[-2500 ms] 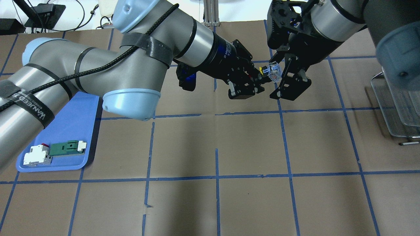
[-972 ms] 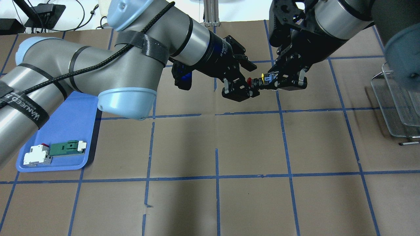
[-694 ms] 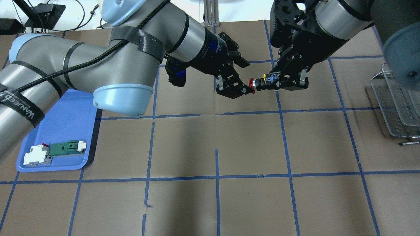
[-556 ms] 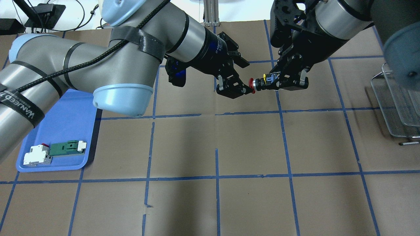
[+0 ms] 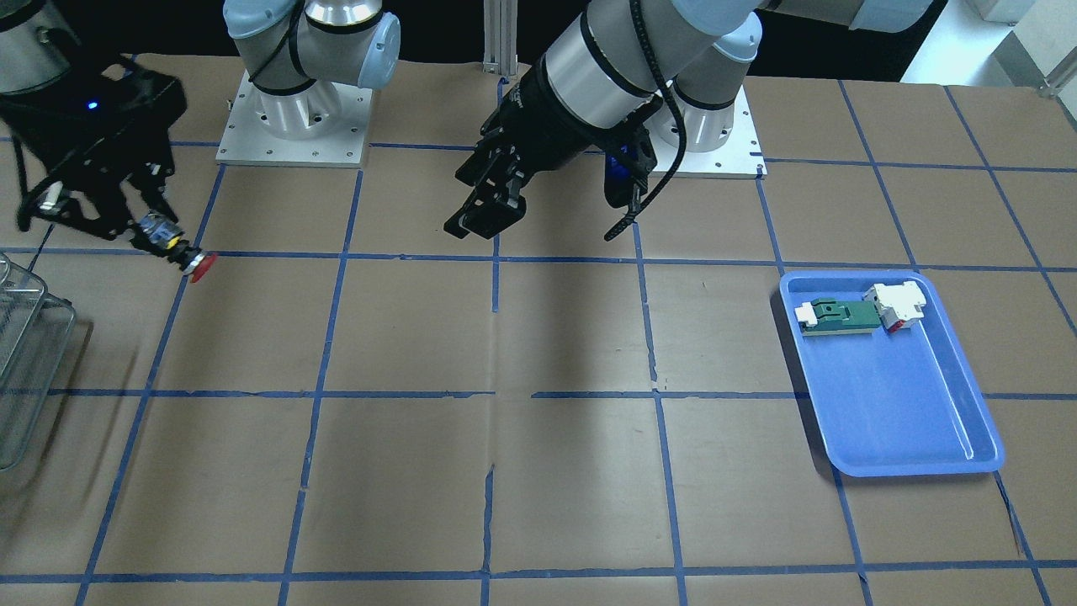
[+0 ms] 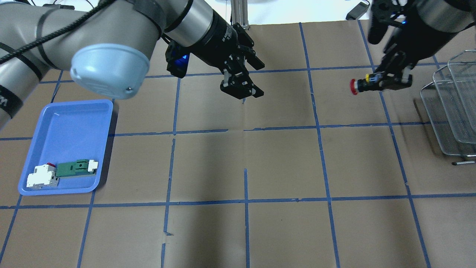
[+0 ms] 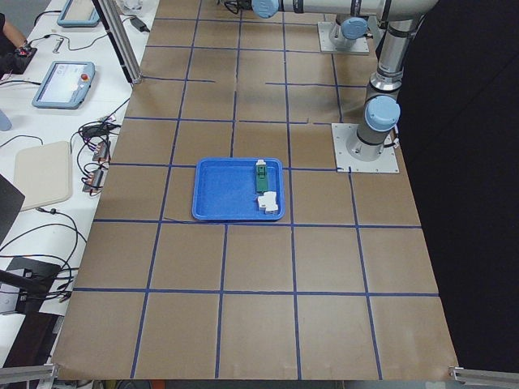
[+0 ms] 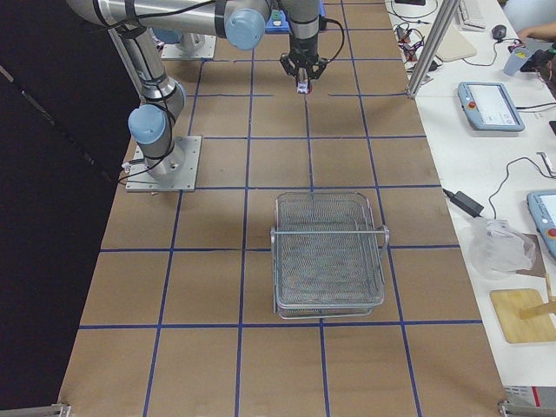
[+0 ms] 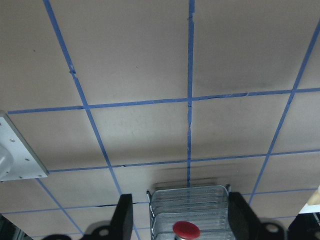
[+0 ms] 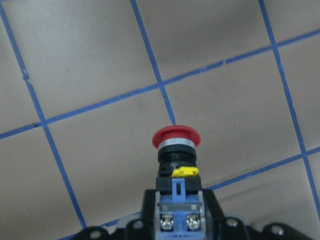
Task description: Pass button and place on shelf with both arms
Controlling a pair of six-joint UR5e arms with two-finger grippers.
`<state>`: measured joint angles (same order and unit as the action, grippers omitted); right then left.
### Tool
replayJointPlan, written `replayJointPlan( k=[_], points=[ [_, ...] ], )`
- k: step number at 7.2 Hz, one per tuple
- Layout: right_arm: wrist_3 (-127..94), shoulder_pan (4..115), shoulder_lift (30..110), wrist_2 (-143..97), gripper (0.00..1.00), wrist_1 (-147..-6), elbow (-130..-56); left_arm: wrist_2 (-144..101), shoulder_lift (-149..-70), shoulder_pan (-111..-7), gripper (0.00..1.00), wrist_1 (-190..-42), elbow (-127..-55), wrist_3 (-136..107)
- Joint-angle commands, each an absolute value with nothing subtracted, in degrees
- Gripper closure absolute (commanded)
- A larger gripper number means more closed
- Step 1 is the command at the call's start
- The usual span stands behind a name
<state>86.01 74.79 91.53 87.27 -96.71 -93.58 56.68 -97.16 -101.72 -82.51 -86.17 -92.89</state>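
Observation:
My right gripper (image 6: 388, 79) is shut on the button (image 6: 362, 85) by its bluish rear block and holds it level above the table, red cap pointing away from the shelf (image 6: 452, 111). The shelf stands just beyond that gripper at the table's right edge. The right wrist view shows the button (image 10: 176, 150) sticking out of the gripper (image 10: 179, 217). In the front-facing view the gripper (image 5: 139, 220) holds the button (image 5: 189, 259) near the shelf (image 5: 25, 353). My left gripper (image 6: 241, 88) is open and empty over the table's middle back; it also shows in the front-facing view (image 5: 481, 217).
A blue tray (image 6: 74, 123) at the left holds a green-and-white flat part (image 6: 76, 167) and a white-and-red block (image 6: 41, 176). Both arm bases (image 5: 294, 118) stand at the table's front edge. The shelf also shows in the exterior right view (image 8: 328, 256).
The left gripper let go of the button and drew back to the left. The right gripper, shut on the button, carried it right toward the shelf.

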Motion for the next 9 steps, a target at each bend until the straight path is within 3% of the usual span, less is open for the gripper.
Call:
replayJointPlan(
  k=[1, 4, 6, 7, 8, 9],
  points=[
    [93.74, 63.42, 85.11, 88.68, 1.0, -104.64, -93.34, 61.58, -95.54, -99.5, 0.27, -91.81, -85.78, -75.66],
    [98.96, 50.9, 80.88, 86.41, 1.0, -112.28, -93.25, 76.67, -94.57, -92.05, 0.2, -99.39, -85.34, -43.17],
    [99.14, 49.49, 78.67, 86.13, 1.0, -113.03, -92.64, 82.86, -94.74, -89.39, 0.03, -99.14, -85.61, -26.89],
    [99.23, 48.0, 78.31, 86.13, 1.0, -112.94, -92.55, 87.84, -94.57, -89.56, 0.0, -98.71, -85.26, -20.89],
    [99.05, 47.81, 77.88, 85.7, 0.93, -113.64, -92.64, 91.11, -95.01, -89.3, 0.0, -97.74, -85.25, -15.17],
    [98.7, 47.81, 76.65, 84.13, 0.47, -114.34, -92.55, 91.14, -95.53, -89.21, 0.0, -94.95, -85.34, -7.98]
  ],
)
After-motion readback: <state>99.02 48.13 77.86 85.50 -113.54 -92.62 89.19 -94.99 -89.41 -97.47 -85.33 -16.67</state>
